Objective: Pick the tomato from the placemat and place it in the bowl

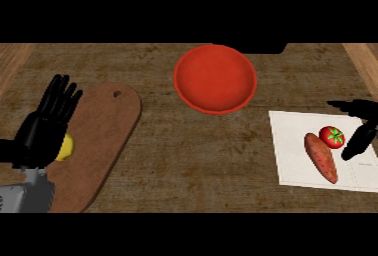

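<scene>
The open right hand (359,134) hangs beside the small red round tomato (331,137); closing carelessly could push it against the long orange sweet potato (321,158).

A dark brown wooden counter (192,160) fills nearly the whole view — its surface mottled and worn-looking, with grain running across. Along the far left (15,60) and far right (363,60) edges lie strips of lighter, tan wood, angled inward toward the top. The light is even and soft — objects throw only faint shadows.
</scene>
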